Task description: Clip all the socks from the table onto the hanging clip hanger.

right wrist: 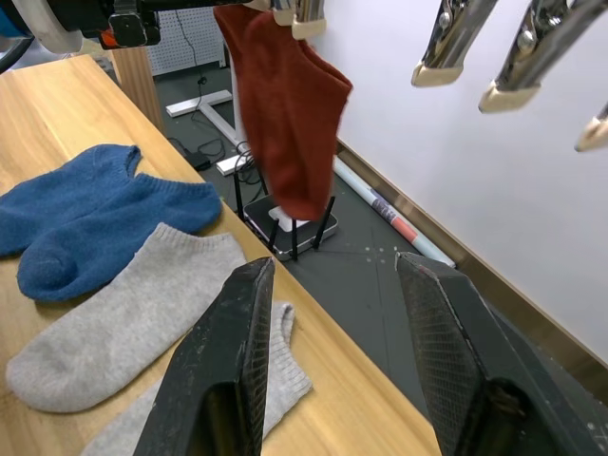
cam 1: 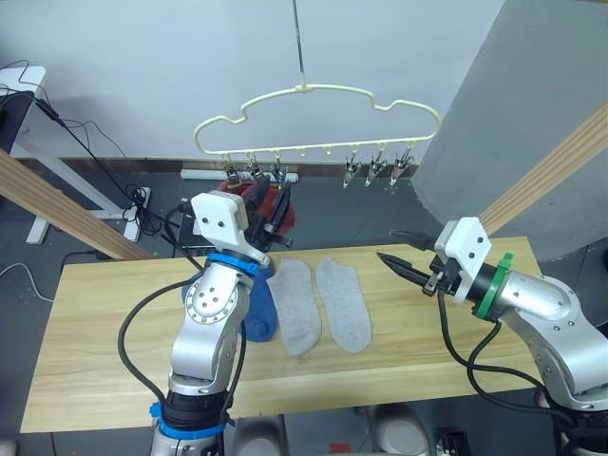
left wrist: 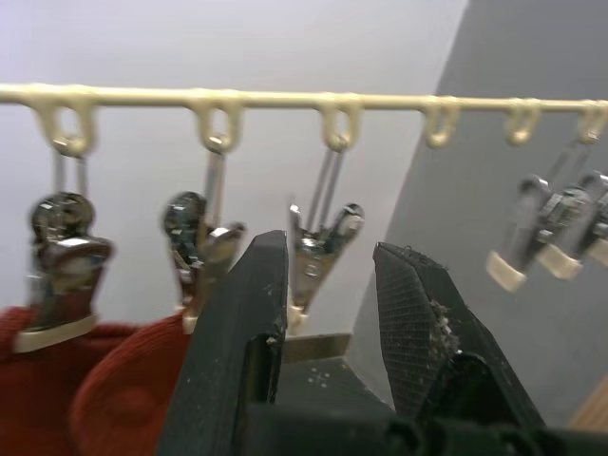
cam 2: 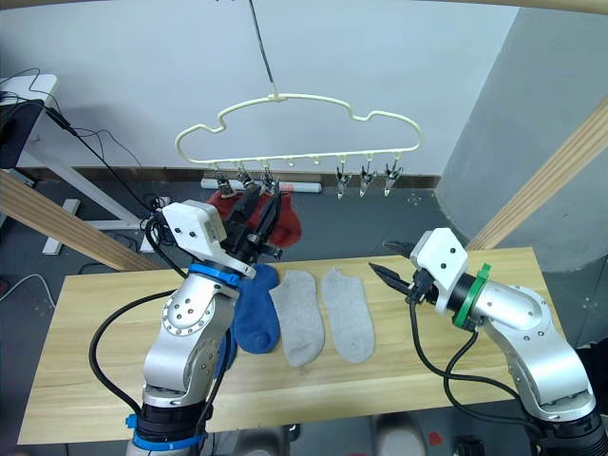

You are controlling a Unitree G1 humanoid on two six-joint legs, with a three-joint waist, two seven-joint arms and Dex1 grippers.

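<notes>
1. My left arm hides part of the blue socks (cam 2: 255, 318) on the table (cam 2: 95, 342).
2. The left gripper (left wrist: 328, 313) is parted and empty, raised at the clip hanger (cam 1: 313, 119), its third clip (left wrist: 318, 252) between the fingers; two red socks (left wrist: 85, 380) hang just beside.
3. The right gripper (right wrist: 332, 361) is spread, empty, hovering beside the two grey socks (cam 1: 318, 304).

Two rust red socks (cam 2: 285, 220) hang clipped on the clip hanger (cam 2: 296, 126); two grey socks (cam 2: 323, 313) and two blue socks (cam 2: 255, 313) lie flat on the table (cam 2: 95, 361).
</notes>
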